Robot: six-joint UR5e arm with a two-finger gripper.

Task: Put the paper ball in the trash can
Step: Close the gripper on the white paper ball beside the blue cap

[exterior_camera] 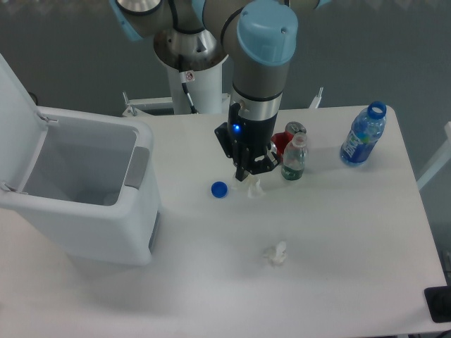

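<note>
Hovering over paper ball (254, 188), by the look of it. Claw (252, 171) right above that wad, dark fingertips well clear of it; cannot tell from this angle how far apart the jaws stand, nor whether already closed on anything. Paper ball on the desk (338, 232), just beside the blue bottle cap (219, 189), near the small clear bottle (294, 159) and the red can (289, 135).

To do well: centre over the lump, go low enough to straddle it, close gently but fully, since crumpled paper gives and springs back. Keep clear of the cap and bottle. Lift straight, then carry left over the trash can (144, 211), lid (13, 105) hinged up, mouth wide.

Wad: white, wrinkly, light, irregular. Second wad (276, 253) lower on the desk, well apart, with a pointed tip; not to be confused. Bin: smooth boxy white plastic, grey front panel. Blue-tinted bottle (363, 135) at the far right, capped.
</note>
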